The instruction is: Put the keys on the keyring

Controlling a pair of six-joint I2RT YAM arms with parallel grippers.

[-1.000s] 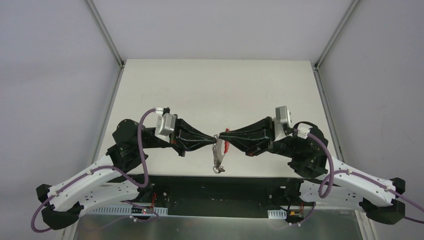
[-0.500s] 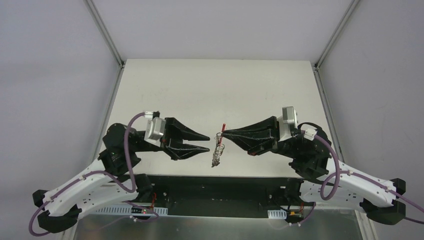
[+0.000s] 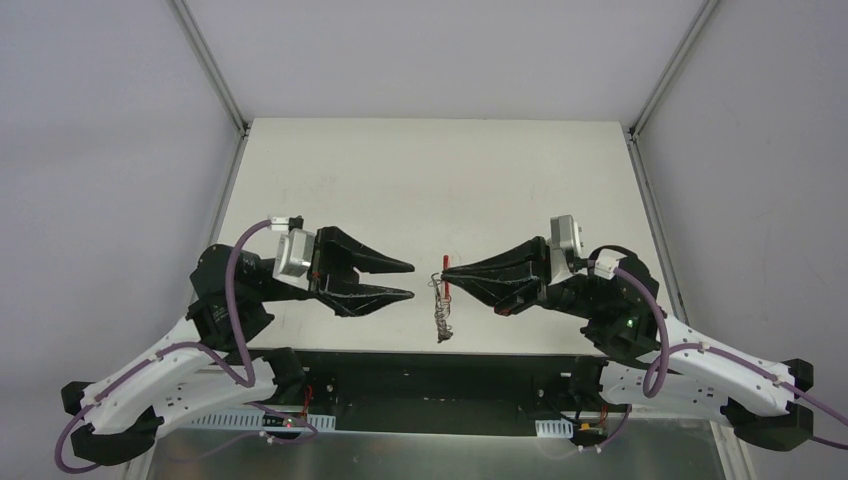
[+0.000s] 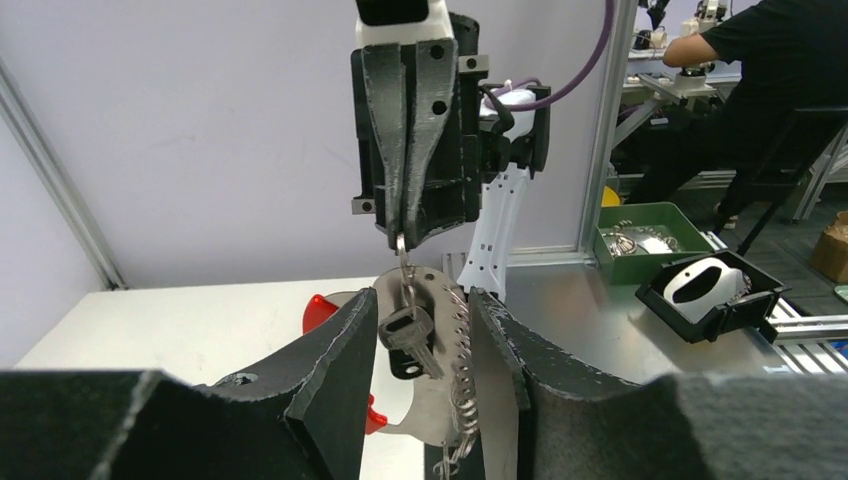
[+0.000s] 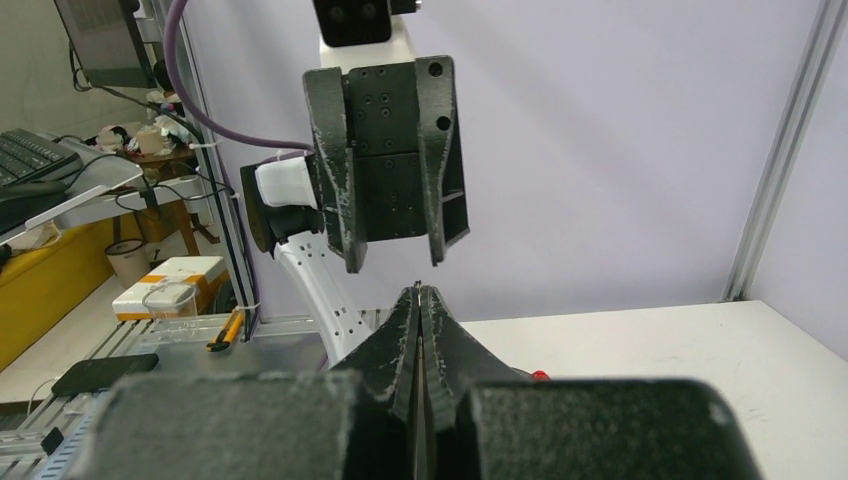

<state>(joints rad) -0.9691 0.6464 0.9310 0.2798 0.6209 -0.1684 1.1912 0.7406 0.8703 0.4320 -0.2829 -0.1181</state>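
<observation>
My right gripper (image 3: 445, 268) is shut on the top wire loop of the keyring (image 3: 441, 308), which hangs from its tip above the table's near edge. In the left wrist view the keyring (image 4: 440, 400) shows a grey-white strap, a wire coil and a red tag (image 4: 320, 305). A small metal-headed key (image 4: 408, 335) dangles on the loop. My left gripper (image 3: 412, 281) is open, just left of the bunch and apart from it. Its fingers (image 4: 335, 350) frame the key without touching it. The right wrist view shows the right gripper (image 5: 422, 292) pinched on thin wire.
The white table (image 3: 430, 180) stretches behind the grippers, with metal frame posts (image 3: 210, 70) at its back corners. Off the table to the right stand a green bin (image 4: 650, 235) and a black tray (image 4: 710, 290).
My left gripper has opened and drawn back to the left, away from the keyring. The bunch stays hanging from the shut right gripper, now swinging straighter down.
</observation>
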